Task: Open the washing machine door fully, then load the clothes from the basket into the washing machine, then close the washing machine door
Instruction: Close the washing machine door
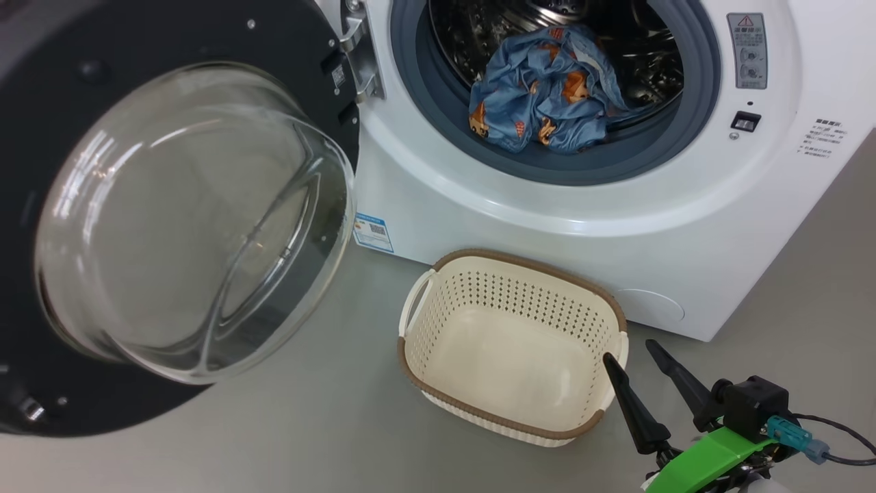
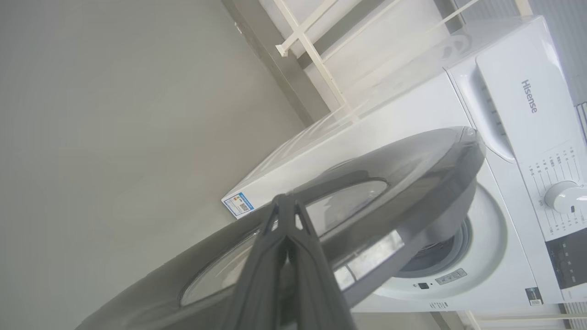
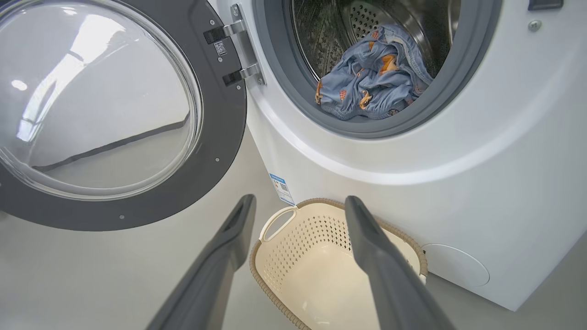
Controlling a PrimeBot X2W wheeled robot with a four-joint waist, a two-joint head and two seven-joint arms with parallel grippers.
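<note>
Door (image 1: 191,219) open at nine o'clock | clothes (image 1: 547,92) in washer (image 1: 547,233), basket (image 1: 520,263) empty at six | your left gripper (image 2: 285,201) pinched together, right gripper (image 1: 628,349) wide | closing remains

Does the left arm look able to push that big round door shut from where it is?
Probably yes. Its shut fingers sit right by the washing machine door, at its outer black face, with nothing visible between them. I cannot tell whether they actually touch.

Left fingers (image 2: 266,266) pressed together before washing machine door (image 2: 412,169) rim; door open
</note>
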